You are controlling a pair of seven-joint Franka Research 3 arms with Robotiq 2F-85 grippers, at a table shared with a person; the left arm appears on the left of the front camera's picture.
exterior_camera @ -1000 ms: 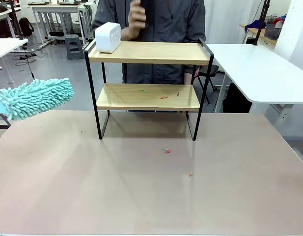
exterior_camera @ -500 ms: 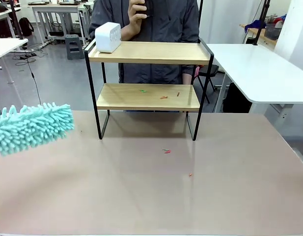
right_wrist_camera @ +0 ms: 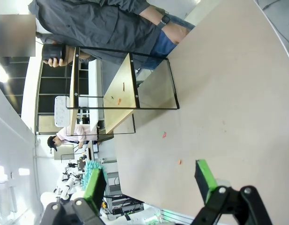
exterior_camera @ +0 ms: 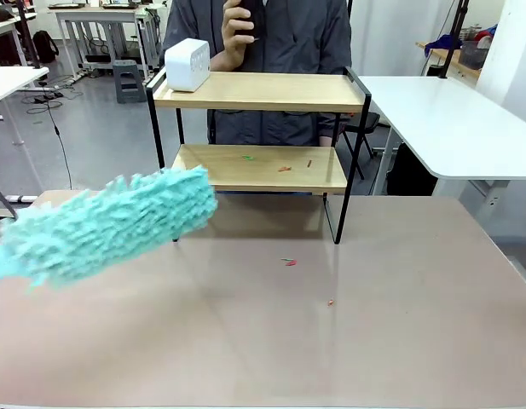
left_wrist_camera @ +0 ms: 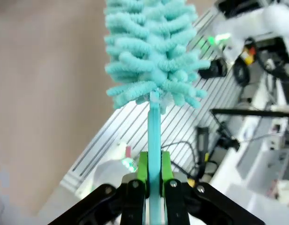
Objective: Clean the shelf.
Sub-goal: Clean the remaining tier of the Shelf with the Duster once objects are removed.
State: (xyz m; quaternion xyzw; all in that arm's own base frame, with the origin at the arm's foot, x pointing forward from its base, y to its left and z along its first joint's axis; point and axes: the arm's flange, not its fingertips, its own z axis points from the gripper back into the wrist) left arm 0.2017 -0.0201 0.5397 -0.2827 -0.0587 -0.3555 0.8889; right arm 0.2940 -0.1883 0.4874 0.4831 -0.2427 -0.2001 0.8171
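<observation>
One broad pinkish table (exterior_camera: 399, 341) spans the lower half of the front view. Behind it, at top centre, stands a person (exterior_camera: 288, 38) in a dark grey shirt. The shelf (exterior_camera: 263, 89) stands at upper centre, on the table's far part. A fluffy teal duster (exterior_camera: 109, 226) slants across the left middle, its tip in front of the shelf's left legs. In the left wrist view, the left gripper (left_wrist_camera: 154, 164) is clamped on the duster's handle. The right gripper (right_wrist_camera: 149, 180) has its jaws wide apart, holding nothing. A white box (exterior_camera: 187, 65) sits on the top board's left end. Small coloured scraps (exterior_camera: 284, 169) lie on the lower board, and a few more (exterior_camera: 289, 262) on the table.
</observation>
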